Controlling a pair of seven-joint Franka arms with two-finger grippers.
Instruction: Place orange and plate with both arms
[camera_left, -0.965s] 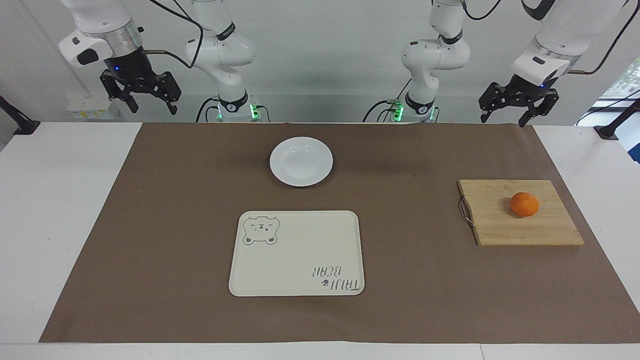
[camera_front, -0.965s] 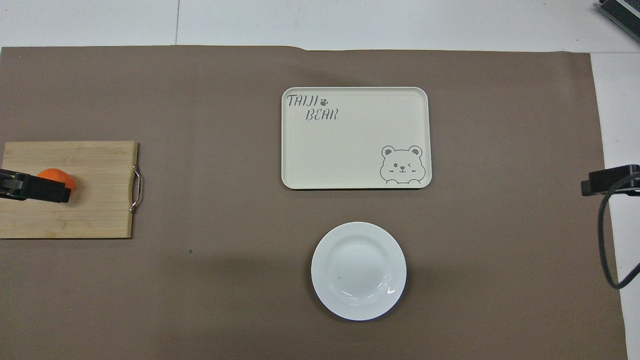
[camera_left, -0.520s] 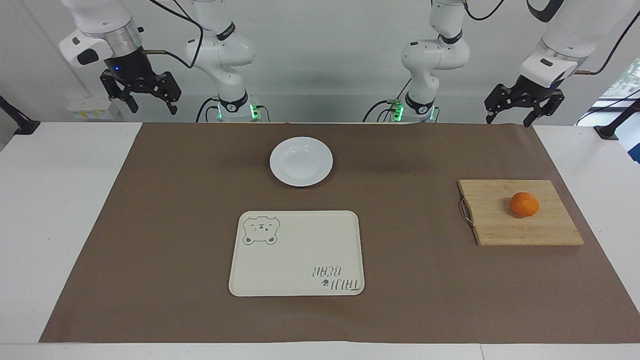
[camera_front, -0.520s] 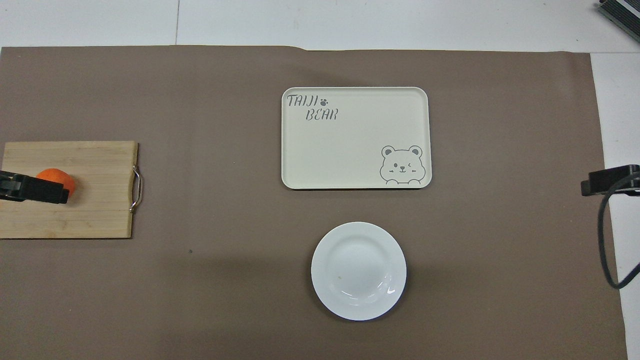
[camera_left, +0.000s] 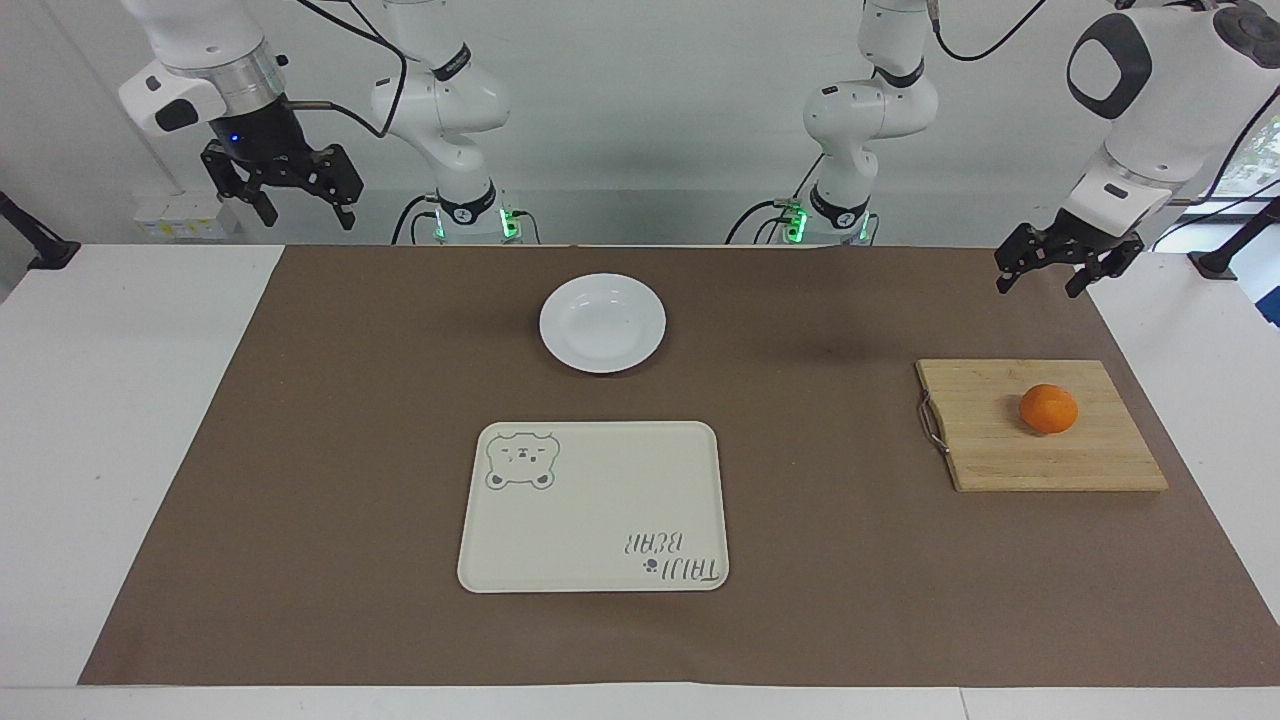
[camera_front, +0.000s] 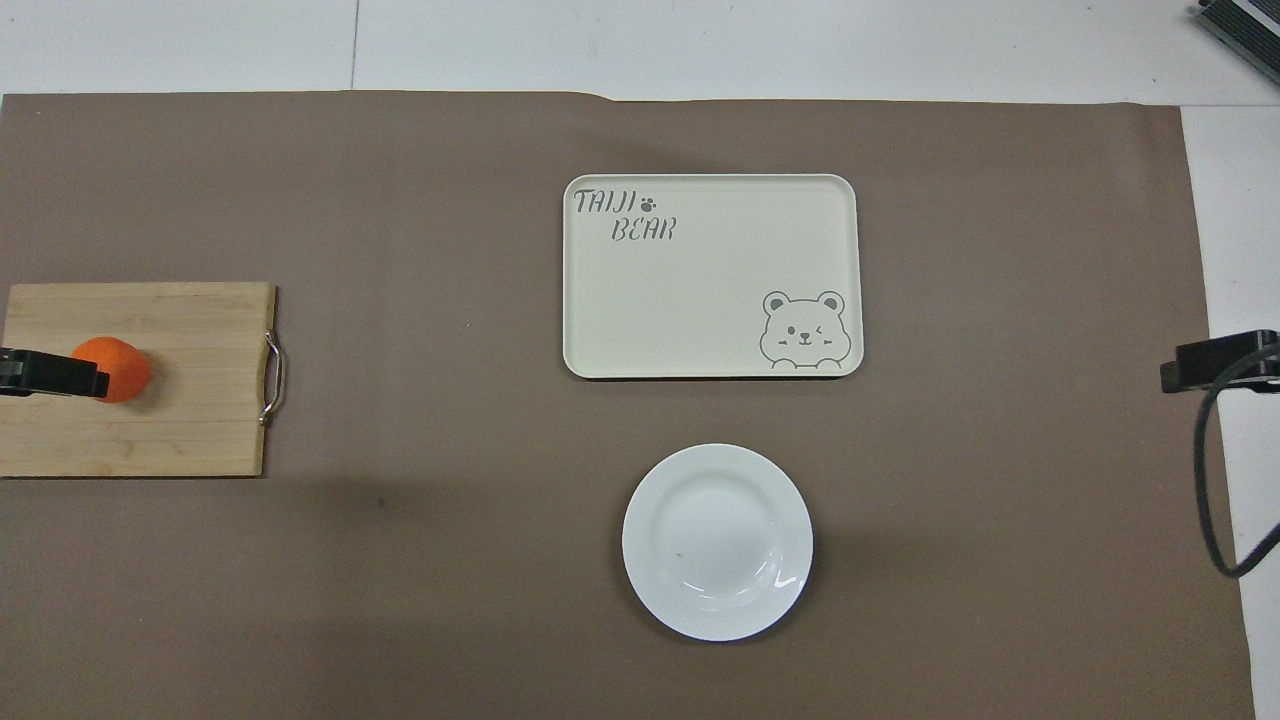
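The left arm reaches out from its base with the wrist tipped downward, and the left gripper (camera_left: 1066, 272) hangs in the air above the brown mat (camera_left: 820, 480) at the left arm's end of the table, level with the cutting board (camera_left: 1040, 440) front to back. Its fingers stand spread with nothing between them. The right arm waits raised at its own end, the right gripper (camera_left: 285, 195) high over the table about midway front to back, fingers likewise spread and empty.

The orange (camera_left: 1048, 409) rests on the wooden cutting board, toward the left arm's end of the table, untouched. The plate (camera_left: 602, 323) sits on the mat near the middle, nearer to the robots than the cream bear tray (camera_left: 590, 540), and apart from it.

Compared with a second ago, the left gripper has come lower and swung a little outward toward its end of the table, its forearm now more upright above it. The right gripper has barely shifted. Orange, plate, tray and board lie where they were.
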